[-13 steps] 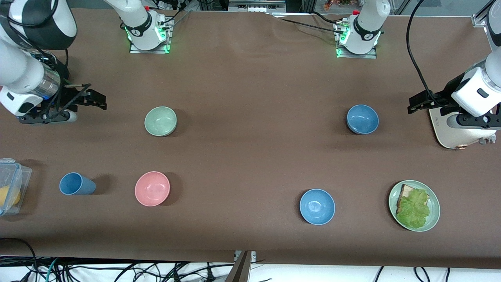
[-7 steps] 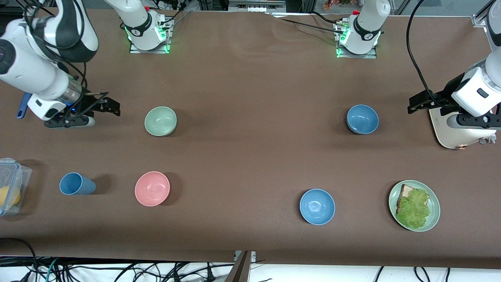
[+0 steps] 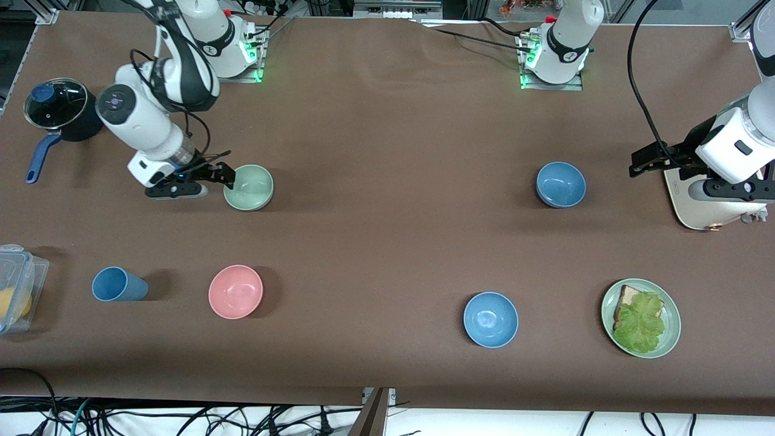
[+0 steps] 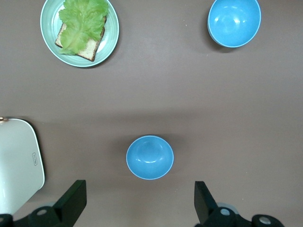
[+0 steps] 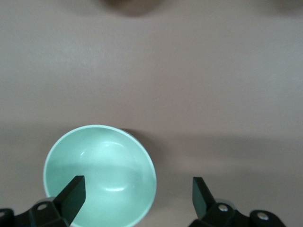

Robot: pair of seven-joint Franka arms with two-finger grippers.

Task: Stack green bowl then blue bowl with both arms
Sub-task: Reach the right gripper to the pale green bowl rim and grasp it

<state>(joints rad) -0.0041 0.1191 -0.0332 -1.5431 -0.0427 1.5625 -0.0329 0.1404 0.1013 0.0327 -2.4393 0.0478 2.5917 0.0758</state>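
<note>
Green bowl (image 3: 248, 187) sits upright and empty on the brown table (image 3: 387, 242), toward the right arm's end, about 12 o'clock from the pink bowl (image 3: 235, 291), which is also empty and lies nearer the front camera. Right claw (image 3: 221, 174) hangs just over the green bowl's rim on the side toward the right arm's end of the table; its fingers are spread wide with nothing between them, and in the right wrist view one finger (image 5: 72, 196) overlaps the bowl's rim (image 5: 100, 176) while the other stands over bare table. Blue bowl (image 3: 560, 184), dusty steel blue, upright and empty, sits toward the left arm's end. Left claw (image 3: 643, 162) waits above the table near a white board (image 3: 705, 209); fingers wide apart, holding nothing, with the blue bowl (image 4: 149, 157) between them in the left wrist view, well below. A brighter sky-blue bowl (image 3: 490, 319), empty, sits at roughly 7 o'clock from the blue bowl. Green plate (image 3: 671, 330) carries a bread slice topped with lettuce (image 3: 639, 321). Blue cup (image 3: 118, 284) stands upright beside the pink bowl. A clear plastic box (image 3: 15, 284) at the table edge holds something yellow. A lidded black pot (image 3: 57, 112) with a blue handle is at about 10 o'clock from the green bowl.
</note>
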